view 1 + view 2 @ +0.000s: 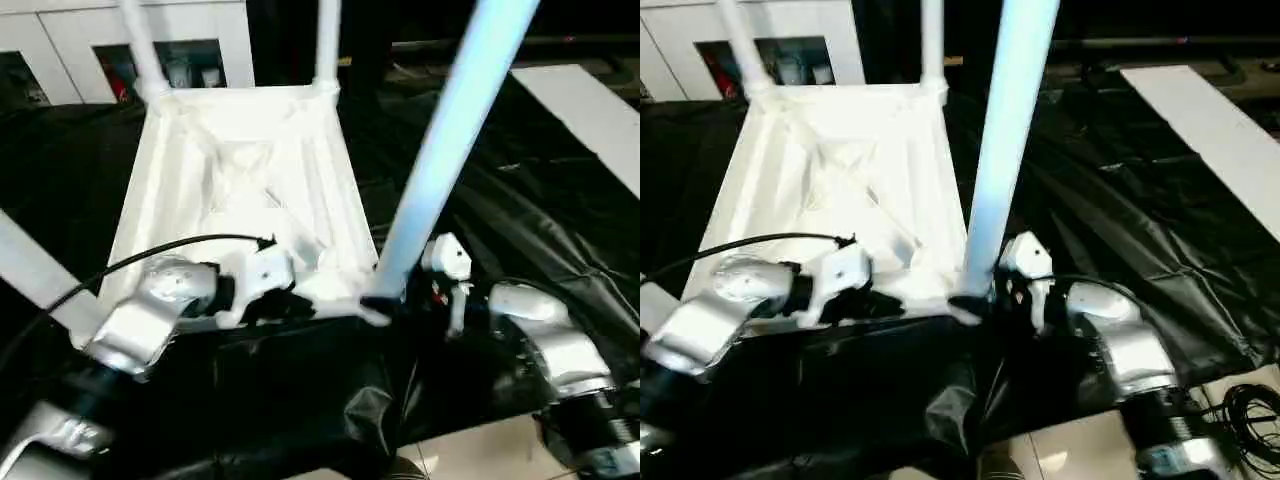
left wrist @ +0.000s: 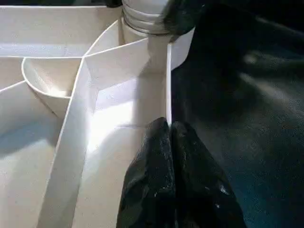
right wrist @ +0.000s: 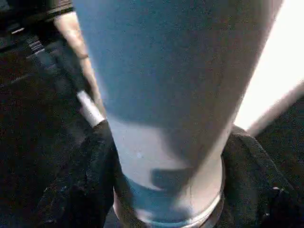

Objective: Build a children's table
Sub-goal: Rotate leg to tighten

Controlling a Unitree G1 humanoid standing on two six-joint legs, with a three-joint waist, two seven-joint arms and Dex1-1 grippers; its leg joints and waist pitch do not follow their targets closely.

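The white tabletop (image 1: 240, 170) lies upside down on black cloth, its ribbed underside facing up. Two white legs (image 1: 140, 50) (image 1: 328, 40) stand in its far corner sockets. A third leg (image 1: 450, 130) rises slanted from the near right corner. My right gripper (image 1: 385, 300) is at that leg's flared base (image 3: 166, 118), with one black finger (image 3: 90, 185) on each side pressing against it. My left gripper (image 1: 270, 305) is shut on the tabletop's thin near rim. Its fingertips (image 2: 164, 137) pinch the rim between them (image 2: 168, 85), close to that corner socket. Another white tube (image 1: 35, 270) slants across the near left.
Black sheeting (image 1: 500, 200) covers the surface all around the tabletop. A flat white board (image 1: 590, 120) lies at the far right. White cabinets (image 1: 60, 40) stand behind. Loose black cables (image 1: 1250, 420) sit on the pale floor at the near right.
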